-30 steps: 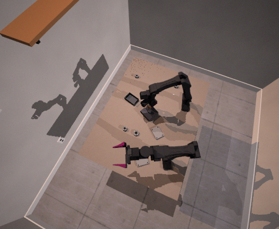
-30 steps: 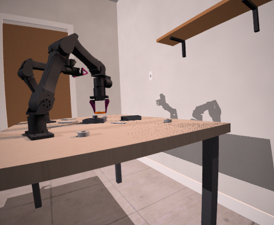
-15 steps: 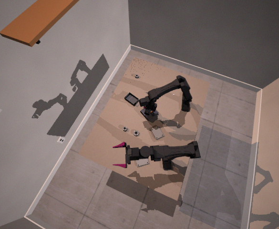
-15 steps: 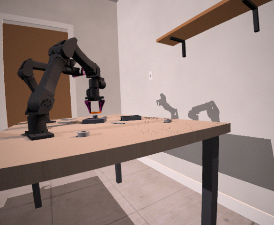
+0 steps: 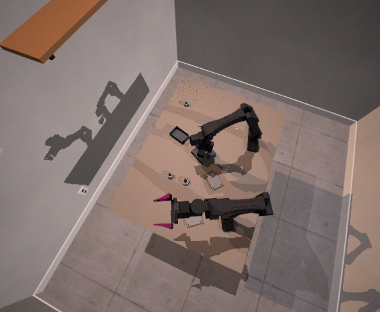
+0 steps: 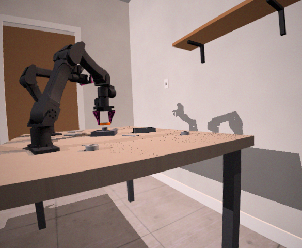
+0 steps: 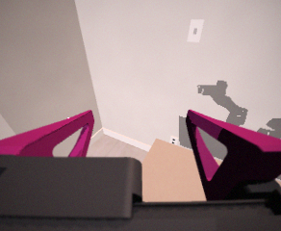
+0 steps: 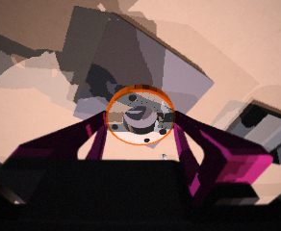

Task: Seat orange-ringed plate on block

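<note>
My right gripper [image 8: 140,115] is shut on the orange-ringed plate and holds it a little above the dark block [image 6: 104,132]. In the right wrist view the block's grey post [image 8: 139,118] shows through the plate's centre hole, and small dark holes dot the plate's face. In the exterior view the plate [image 6: 105,123] hangs just over the post [image 6: 104,128]. In the top view the right gripper [image 5: 202,151] covers the block [image 5: 204,156]. The pin is too small to make out. My left gripper [image 5: 163,211] [image 7: 140,115] is open and empty, raised near the table's edge and pointing at the wall.
A dark tray [image 5: 178,134] lies beside the block. Grey flat plates [image 5: 214,181] [image 5: 193,221] and small round grey parts [image 5: 169,175] [image 5: 185,181] [image 5: 186,103] lie on the table. A round grey part [image 6: 92,146] sits near the right arm's base.
</note>
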Available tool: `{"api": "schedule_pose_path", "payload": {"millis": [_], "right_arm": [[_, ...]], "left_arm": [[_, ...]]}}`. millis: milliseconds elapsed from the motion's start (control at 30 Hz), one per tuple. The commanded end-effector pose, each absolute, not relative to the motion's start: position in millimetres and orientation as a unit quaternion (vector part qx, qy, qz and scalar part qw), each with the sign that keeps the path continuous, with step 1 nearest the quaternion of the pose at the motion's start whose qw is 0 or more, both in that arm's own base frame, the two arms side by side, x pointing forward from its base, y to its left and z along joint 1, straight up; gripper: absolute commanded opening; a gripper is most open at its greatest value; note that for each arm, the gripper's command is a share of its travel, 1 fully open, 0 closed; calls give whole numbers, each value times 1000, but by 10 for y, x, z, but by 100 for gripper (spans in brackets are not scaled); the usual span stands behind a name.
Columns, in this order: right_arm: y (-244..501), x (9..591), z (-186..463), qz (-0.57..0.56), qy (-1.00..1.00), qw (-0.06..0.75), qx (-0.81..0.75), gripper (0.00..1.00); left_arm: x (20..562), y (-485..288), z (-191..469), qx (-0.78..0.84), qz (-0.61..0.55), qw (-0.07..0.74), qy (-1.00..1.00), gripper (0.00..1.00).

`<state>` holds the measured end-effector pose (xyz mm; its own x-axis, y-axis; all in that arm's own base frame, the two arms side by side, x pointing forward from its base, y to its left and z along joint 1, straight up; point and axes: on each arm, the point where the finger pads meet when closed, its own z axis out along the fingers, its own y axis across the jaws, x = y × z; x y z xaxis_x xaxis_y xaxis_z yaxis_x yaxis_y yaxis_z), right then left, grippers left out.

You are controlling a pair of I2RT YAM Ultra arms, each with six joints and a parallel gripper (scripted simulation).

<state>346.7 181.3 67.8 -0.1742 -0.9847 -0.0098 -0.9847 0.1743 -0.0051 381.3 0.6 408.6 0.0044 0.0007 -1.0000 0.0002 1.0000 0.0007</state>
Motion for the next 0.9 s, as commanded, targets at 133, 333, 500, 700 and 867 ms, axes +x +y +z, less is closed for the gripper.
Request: {"api": "schedule_pose_path", "payload": {"millis": [133,333,500,700,867], "right_arm": [[1898,3541,900,-1,767,43,-641,0],[1853,3471,669,4,767,17,-641,0],[1846,3472,694,1,767,25,-641,0],[1894,3537,662,1,766,26,-643,0],[1914,3573,781,-3,765,43,-642,0]], "left_arm": [[3770,19,4247,-2,-1,724,690,100],[3770,19,4247,-2,-1,724,690,100],[3770,19,4247,-2,-1,724,690,100],[3770,19,4247,-2,-1,724,690,100],[3770,19,4247,-2,-1,724,690,100]]}}
